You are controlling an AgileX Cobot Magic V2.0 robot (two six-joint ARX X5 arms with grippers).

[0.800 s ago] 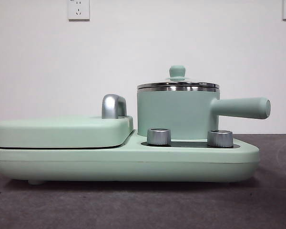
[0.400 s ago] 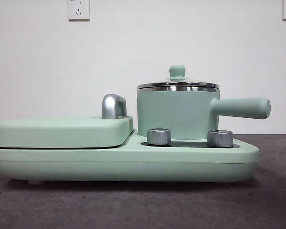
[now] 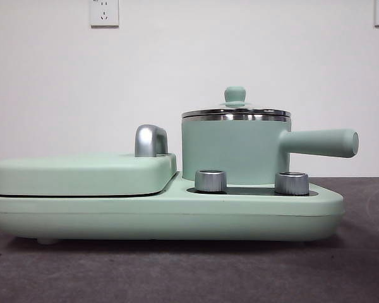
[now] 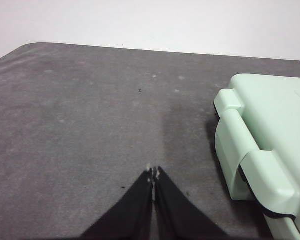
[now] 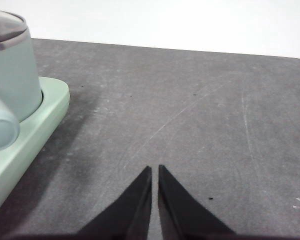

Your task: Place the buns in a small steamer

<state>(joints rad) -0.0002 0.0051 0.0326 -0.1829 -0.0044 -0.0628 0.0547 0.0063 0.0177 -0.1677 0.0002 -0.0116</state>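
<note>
The buns are not visible in any view, and I cannot tell whether anything lies inside the small steamer (image 3: 234, 148), since its mint-green wall hides the interior and the glass lid (image 3: 235, 112) is seen only edge-on in the front view. That lid, with its green knob (image 3: 234, 95), sits closed on the steel rim, and the steamer stands on the right part of the mint-green cooker base (image 3: 164, 218), its one long handle (image 3: 319, 142) pointing toward the base's right end. Two chrome dials (image 3: 210, 180) stand on the base just in front of the steamer. On the left part of the base lies one flat griddle lid (image 3: 82, 173), closed, with a chrome handle (image 3: 150, 140) rising from its right end. My left gripper (image 4: 153, 176) hovers over the grey table (image 4: 90, 125) near the griddle end of the cooker, jaws pressed together and empty. My right gripper (image 5: 155, 171) hovers over bare table beside the steamer end, jaws nearly touching, grasping nothing. The right wrist view cuts off the steamer's body and handle.
</note>
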